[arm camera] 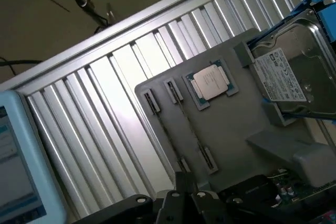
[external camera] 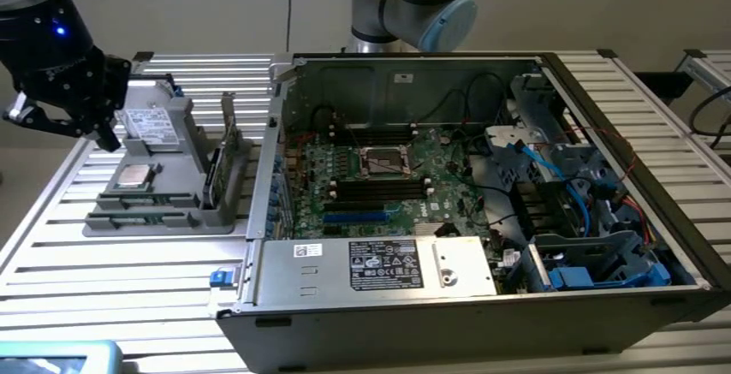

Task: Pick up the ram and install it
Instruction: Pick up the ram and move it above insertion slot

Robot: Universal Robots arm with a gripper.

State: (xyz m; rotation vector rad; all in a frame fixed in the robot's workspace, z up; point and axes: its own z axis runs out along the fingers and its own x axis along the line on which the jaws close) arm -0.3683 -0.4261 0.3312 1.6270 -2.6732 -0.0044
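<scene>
A thin green ram stick (external camera: 143, 200) stands on edge in a slot at the front of the grey parts tray (external camera: 171, 220), on the exterior view's left. In the wrist view the ram (arm camera: 189, 125) is a narrow line between two slot clips on the tray (arm camera: 236, 124). My black gripper (external camera: 68, 126) hangs above the tray's far left corner, beside the hard drive, and holds nothing. Its fingers are closed. The open computer case (external camera: 457, 305) lies to the right, with black memory slots (external camera: 377, 187) on its motherboard.
The tray also carries a hard drive (arm camera: 294, 77), a square silver processor (arm camera: 210, 83) and an upright green expansion card (external camera: 217, 173). Cables and drive cages crowd the case's right side. A light-blue screen device (external camera: 46, 357) sits at the table's near left corner.
</scene>
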